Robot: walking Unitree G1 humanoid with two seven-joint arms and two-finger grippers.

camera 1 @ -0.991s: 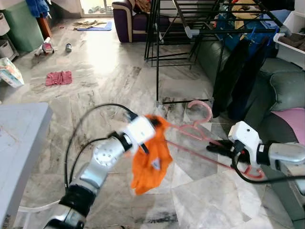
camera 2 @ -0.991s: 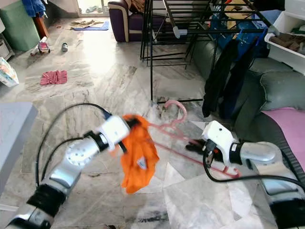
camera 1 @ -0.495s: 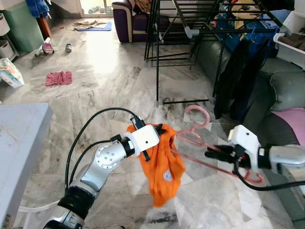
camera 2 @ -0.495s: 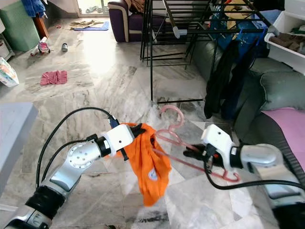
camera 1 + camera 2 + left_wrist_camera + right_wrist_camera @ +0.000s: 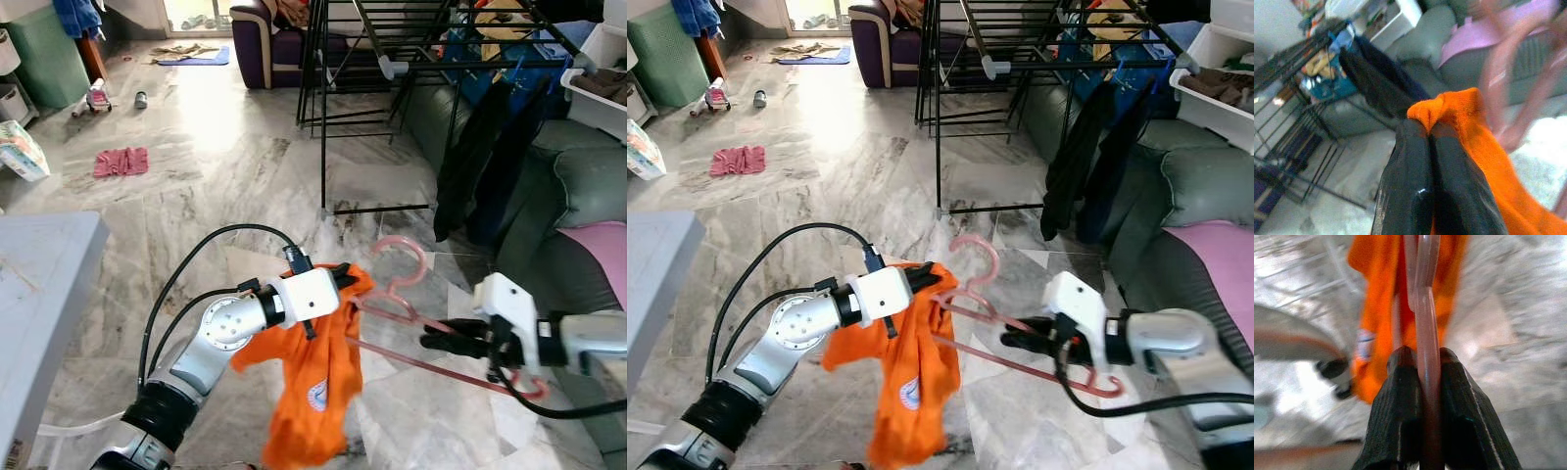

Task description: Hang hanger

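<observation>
A pink plastic hanger [image 5: 431, 365] is held low over the marble floor, hook pointing up toward the rack. My right gripper [image 5: 436, 341] is shut on its upper bar, and the bar [image 5: 1422, 264] runs out between the fingers. An orange shirt [image 5: 318, 392] hangs over the hanger's left end and droops toward the floor. My left gripper [image 5: 345, 279] is shut on a fold of the shirt [image 5: 1474, 127] at its top, right by the hanger's shoulder. A black drying rack [image 5: 392, 59] stands behind, about a metre beyond the hanger.
Dark clothes [image 5: 485, 147] hang from the rack's right side. A green sofa [image 5: 578, 186] with a pink cushion [image 5: 598, 245] lies at the right. A grey table [image 5: 39, 284] is at my left. A red cloth [image 5: 120, 160] lies on the floor farther back.
My left gripper has moved right with the shirt, closer to the hanger's end. The shirt now hangs longer and lower. The right gripper and hanger moved slightly toward me.
</observation>
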